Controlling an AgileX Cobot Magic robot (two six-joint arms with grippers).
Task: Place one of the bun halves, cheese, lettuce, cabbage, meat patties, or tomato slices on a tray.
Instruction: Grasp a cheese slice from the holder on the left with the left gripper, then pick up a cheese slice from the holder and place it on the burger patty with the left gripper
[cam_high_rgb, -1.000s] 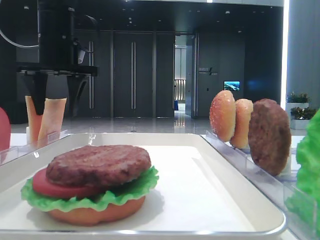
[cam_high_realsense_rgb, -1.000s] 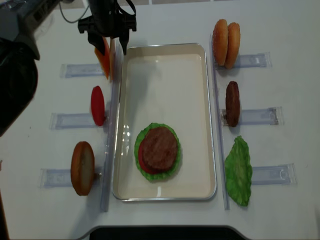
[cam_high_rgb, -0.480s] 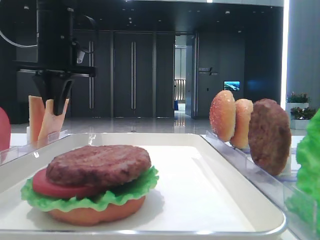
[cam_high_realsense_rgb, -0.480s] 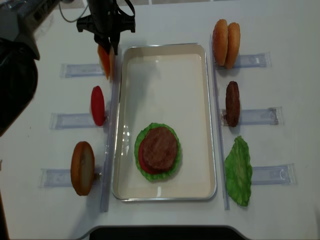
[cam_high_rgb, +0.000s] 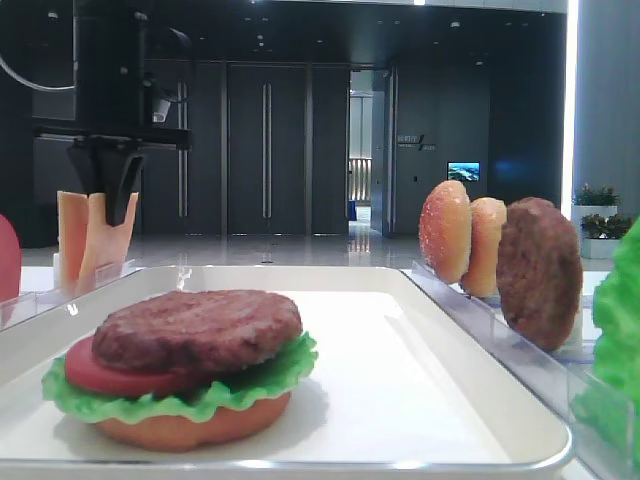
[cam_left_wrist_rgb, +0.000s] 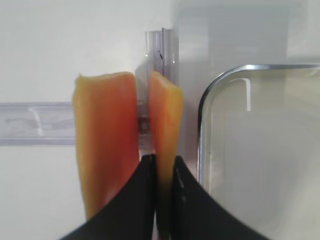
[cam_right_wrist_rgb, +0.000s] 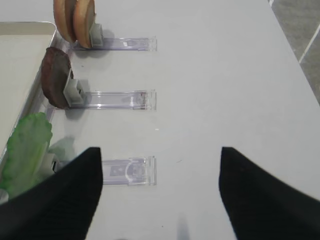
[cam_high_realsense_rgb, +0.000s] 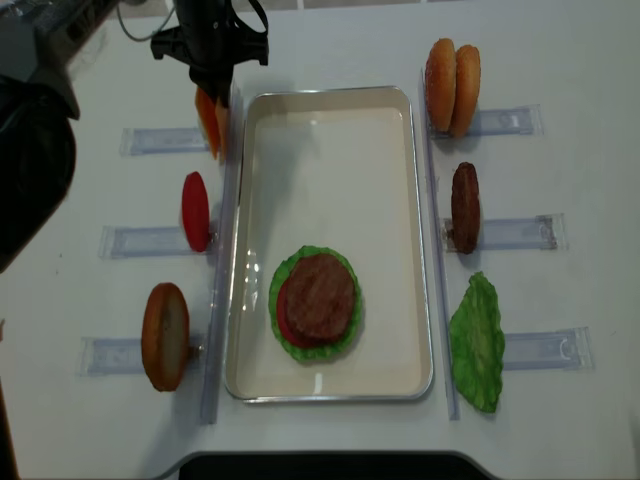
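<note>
Two cheese slices (cam_left_wrist_rgb: 105, 150) stand on edge in a clear holder rack (cam_left_wrist_rgb: 35, 123) just left of the tray (cam_high_realsense_rgb: 330, 380), near its far left corner. Their flat faces turn left and right, their thin edges face up, and their long axes run up from the rack; in the low exterior view they lean slightly apart at the top. The left gripper (cam_left_wrist_rgb: 161, 172) comes down from above with its dark fingers (cam_left_wrist_rgb: 145, 195) pressed onto the slice nearer the tray (cam_left_wrist_rgb: 167, 120), pinching its upper edge between them. The other slice stands free just beside it.

On the tray, toward the near end, lies a stack: a bun half at the bottom, lettuce (cam_high_realsense_rgb: 345, 340), a tomato slice (cam_high_rgb: 85, 375), and a meat patty (cam_high_realsense_rgb: 320, 296) on top. Left of the tray, a second tomato slice (cam_high_realsense_rgb: 195, 210) and a bun half (cam_high_realsense_rgb: 165, 335) stand upright in racks. On the right, two bun halves (cam_high_realsense_rgb: 452, 85), another patty (cam_high_realsense_rgb: 465, 205) and a lettuce leaf (cam_high_realsense_rgb: 478, 342) stand likewise.

The right gripper (cam_right_wrist_rgb: 160, 185) hovers over bare white surface (cam_right_wrist_rgb: 225, 75) right of those racks, its fingers (cam_right_wrist_rgb: 260, 195) spread wide with nothing between them.

The surface is plain white. Behind it, the room is dark, with tall panelled doors (cam_high_rgb: 265, 150) and a lit corridor (cam_high_rgb: 360, 170).
</note>
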